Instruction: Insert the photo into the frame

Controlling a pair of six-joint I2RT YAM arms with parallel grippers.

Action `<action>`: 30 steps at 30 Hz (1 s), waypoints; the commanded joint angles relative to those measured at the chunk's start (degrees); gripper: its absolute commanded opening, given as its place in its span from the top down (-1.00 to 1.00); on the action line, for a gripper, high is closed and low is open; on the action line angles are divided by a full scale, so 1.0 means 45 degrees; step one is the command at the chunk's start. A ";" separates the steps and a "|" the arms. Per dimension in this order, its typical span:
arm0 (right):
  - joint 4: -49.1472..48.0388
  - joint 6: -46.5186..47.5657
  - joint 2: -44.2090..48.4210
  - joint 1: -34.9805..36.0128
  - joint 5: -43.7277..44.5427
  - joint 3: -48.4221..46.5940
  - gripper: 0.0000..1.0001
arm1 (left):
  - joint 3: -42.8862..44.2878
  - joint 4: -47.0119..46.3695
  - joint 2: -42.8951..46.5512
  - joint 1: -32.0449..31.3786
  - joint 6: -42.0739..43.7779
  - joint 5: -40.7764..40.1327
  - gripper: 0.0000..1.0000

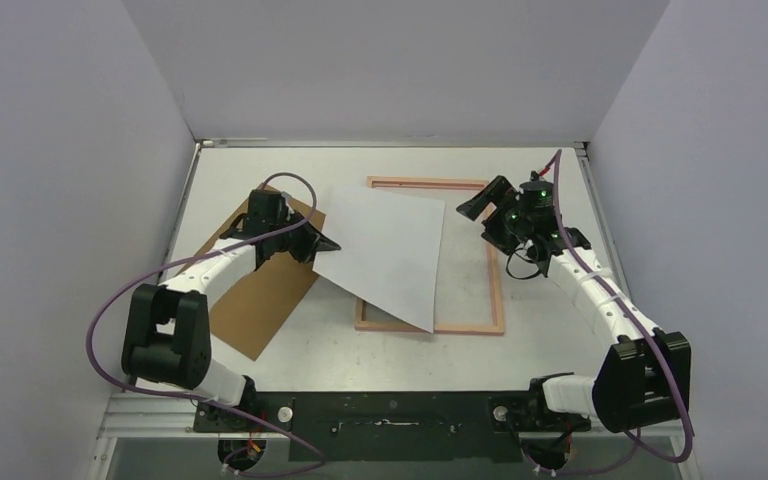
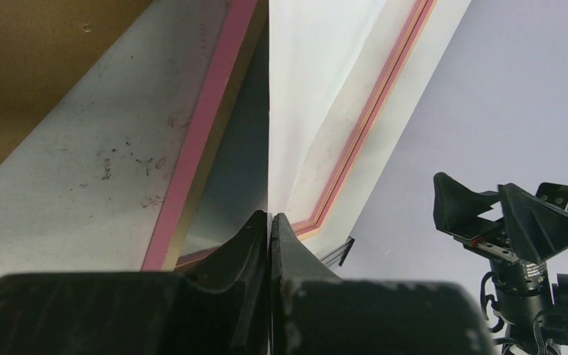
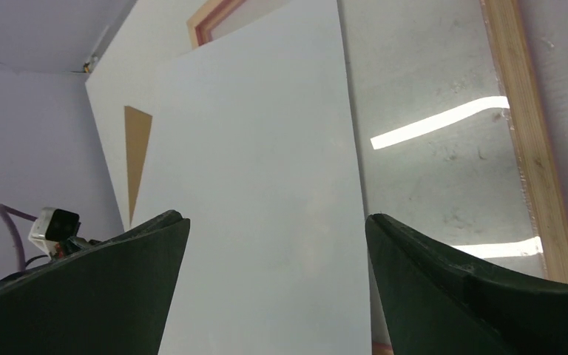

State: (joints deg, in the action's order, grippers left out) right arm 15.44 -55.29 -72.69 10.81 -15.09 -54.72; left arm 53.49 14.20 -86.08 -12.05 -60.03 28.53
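Your left pincer (image 1: 322, 243) clamps photo (image 1: 385, 250) at its left edge, picture centre; right pincer (image 1: 480, 200) stands apart, upper right, by frame (image 1: 497, 290).

Robotics lab cell, plain lilac walls (image 1: 390, 60) boxing a white table (image 1: 550, 345), black arm-mounting rail (image 1: 400, 415)
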 commanded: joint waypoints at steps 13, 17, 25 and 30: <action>0.3881 0.3277 -0.1498 -0.0936 0.5970 -0.0548 -0.90 | -0.0263 -0.6497 -0.1762 -0.2308 -0.2046 -0.1608 1.00; 0.3619 0.2795 -0.1950 -0.1630 0.5292 -0.0128 -0.87 | -0.0191 -0.7376 -0.2135 -0.2500 -0.2518 -0.2146 1.00; 0.3181 0.2220 -0.2776 -0.2355 0.4393 0.0484 -0.58 | 0.0087 -0.7837 -0.2781 -0.3436 -0.2627 -0.2592 1.00; 0.2747 0.1946 -0.3047 -0.2613 0.3495 0.0848 -0.27 | 0.0067 -0.7847 -0.3015 -0.3984 -0.2330 -0.2766 1.00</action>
State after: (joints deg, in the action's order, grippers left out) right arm 30.37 -45.06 -85.19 0.40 3.73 -51.37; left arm 51.90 -17.26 -98.87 -28.42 -71.44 17.87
